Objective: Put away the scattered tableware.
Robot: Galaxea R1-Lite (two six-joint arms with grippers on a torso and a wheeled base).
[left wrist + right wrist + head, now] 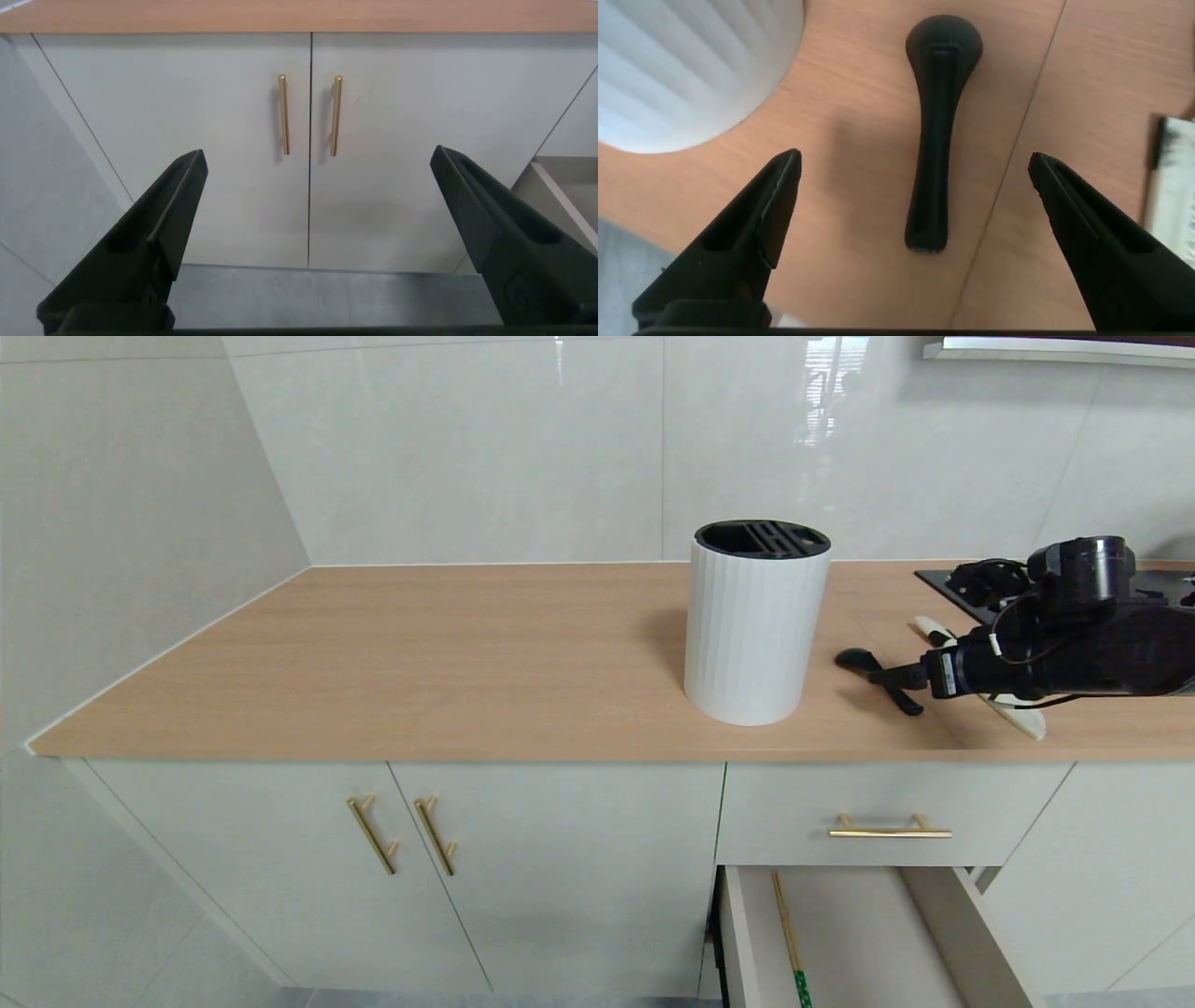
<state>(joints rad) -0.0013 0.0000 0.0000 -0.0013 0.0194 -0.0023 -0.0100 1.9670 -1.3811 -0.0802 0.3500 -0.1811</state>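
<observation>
Left gripper: my left gripper (318,157) hangs below counter level, facing the pair of cupboard doors (308,187). Its jaws are spread wide with nothing between them.

Right gripper: my right gripper (892,679) sits over the counter (467,653), just right of the holder. Its jaws are also spread wide. In the right wrist view the two fingers (757,224) stand either side of the spoon and neither touches it.

Spoon: a black spoon (856,660) lies flat on the wood, near the holder's right side but apart from it. Its bowl points toward the holder and its handle points back toward my arm. From the wrist it runs straight down the middle of the gap (934,140).

Holder: a white ribbed holder (754,625) with a black slotted top stands upright toward the right of the counter. Its rounded side shows from the right wrist (682,65).

Pale utensil: a long pale utensil (934,631) with a dark band lies on the counter right of the spoon. My right arm hides most of it, so I cannot tell what kind it is.

Drawer: the lower drawer (738,933) under the right of the counter stands pulled out. A pair of chopsticks (787,933) lies inside along its left wall.

Stove: a dark stove corner (941,581) sits at the back right of the counter, beyond my arm.
</observation>
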